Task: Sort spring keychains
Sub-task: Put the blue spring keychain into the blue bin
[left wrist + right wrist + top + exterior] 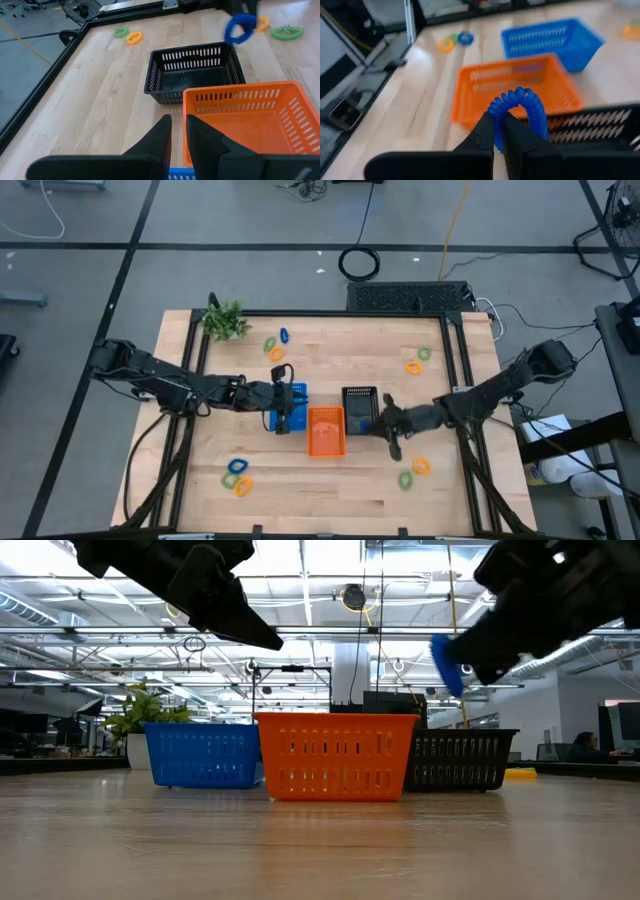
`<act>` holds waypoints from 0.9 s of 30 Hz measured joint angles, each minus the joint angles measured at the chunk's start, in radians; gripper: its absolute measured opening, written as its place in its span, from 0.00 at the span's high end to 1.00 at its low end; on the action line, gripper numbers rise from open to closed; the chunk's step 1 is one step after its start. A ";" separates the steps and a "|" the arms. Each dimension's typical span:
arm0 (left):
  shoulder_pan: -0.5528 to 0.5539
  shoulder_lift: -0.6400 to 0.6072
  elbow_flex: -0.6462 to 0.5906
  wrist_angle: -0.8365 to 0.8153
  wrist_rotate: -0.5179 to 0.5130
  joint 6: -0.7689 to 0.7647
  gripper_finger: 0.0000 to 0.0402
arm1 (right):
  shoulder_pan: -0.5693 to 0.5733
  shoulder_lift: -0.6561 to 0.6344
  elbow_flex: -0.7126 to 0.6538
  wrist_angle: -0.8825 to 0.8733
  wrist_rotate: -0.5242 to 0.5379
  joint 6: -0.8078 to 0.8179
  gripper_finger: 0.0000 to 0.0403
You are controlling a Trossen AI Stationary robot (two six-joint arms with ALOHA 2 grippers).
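— See the blue spring keychain (520, 107)? The right gripper (497, 131) has its jaws clenched on one end of the coil, and the rest of the loop arches free beyond the fingertips. It hangs in the air just above the black basket (358, 408).

— So which basket should it go in?

— The blue basket (287, 408), I'd guess, if colour is the rule. That one is on the far side of the orange basket (325, 430) from the right arm, so the carry has to pass over the orange one. I'd keep the coil high enough that the dangling loop clears both rims; a springy thing like that could snag on the slotted walls.

— And the left gripper (283, 405)?

— It hovers over the blue basket, jaws nearly closed with only a thin gap, holding nothing that I can see. That's the awkward part: it sits right where the drop should happen. I'd want it out of the way, or the right arm reaching in from the side, before letting go.

— Much left to sort?

— Plenty. There's a cluster of keychains near the plant sprig (225, 320), a pair (418, 361) at the far right of the table, another pair (414, 472) at the near right, and a cluster (237, 476) at the near left. The orange basket looks empty from the left wrist view.
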 joint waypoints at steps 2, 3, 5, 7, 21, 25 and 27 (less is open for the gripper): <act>0.000 0.000 0.000 0.000 0.000 0.000 0.84 | -0.055 0.000 -0.030 0.086 -0.027 -0.047 0.99; 0.000 0.000 0.000 0.000 0.000 0.000 0.84 | -0.081 0.000 -0.044 0.125 -0.042 -0.064 0.99; 0.000 0.000 0.000 0.000 0.000 0.000 0.84 | -0.131 0.000 -0.065 0.186 -0.077 -0.086 0.99; 0.000 0.000 0.000 0.000 0.000 0.004 0.84 | -0.171 0.000 -0.076 0.220 -0.103 -0.103 0.99; 0.000 0.000 0.000 0.000 0.000 -0.006 0.84 | -0.335 -0.026 -0.077 0.342 -0.235 -0.236 0.99; 0.000 0.000 0.000 0.000 0.000 -0.006 0.84 | -0.353 -0.070 -0.077 0.342 -0.236 -0.246 0.99; 0.000 -0.010 0.000 -0.005 0.000 0.014 0.84 | -0.355 -0.093 -0.077 0.335 -0.236 -0.252 0.99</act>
